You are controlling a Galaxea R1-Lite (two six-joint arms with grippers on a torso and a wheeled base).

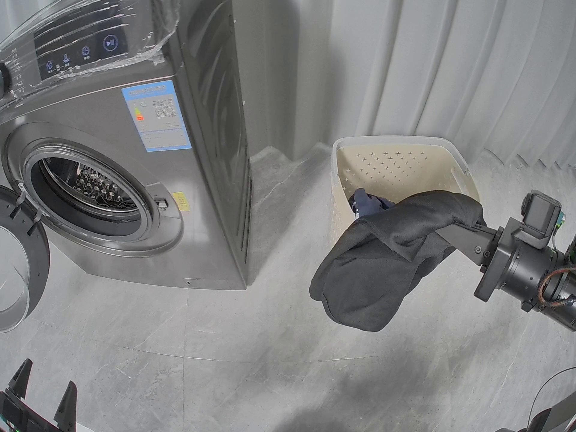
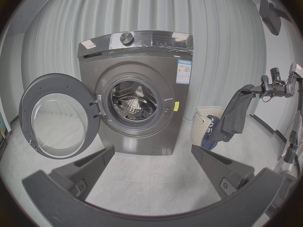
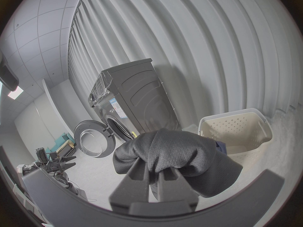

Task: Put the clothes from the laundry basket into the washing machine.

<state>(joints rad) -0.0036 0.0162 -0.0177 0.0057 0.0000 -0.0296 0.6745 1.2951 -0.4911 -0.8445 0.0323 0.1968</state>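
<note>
Pointing toward the washer, the left end effector (image 2: 151, 150) sits low at the robot's left, its two dark fingers spread wide with nothing between them.

At the robot's right, the right end effector (image 3: 153, 174) has its fingers pressed together on a fold of a dark grey knitted garment (image 1: 384, 259). The garment hangs from this pinch in the air above the pale grey tiled floor (image 1: 240, 343), in front of the basket and well apart from the washer opening.

Behind the garment stands the cream perforated plastic laundry basket (image 1: 390, 143), upright on the floor. A navy blue cloth item (image 1: 367, 202) lies at its near rim, partly covered by the hanging garment.

To the left of the basket stands the grey metallic front-loading washing machine (image 1: 204, 121). Its round glass-centred door (image 2: 60, 117) is swung fully open to the left, exposing the steel drum (image 2: 132, 103).

Pleated white curtains (image 1: 450, 61) close the wall behind both basket and machine.
</note>
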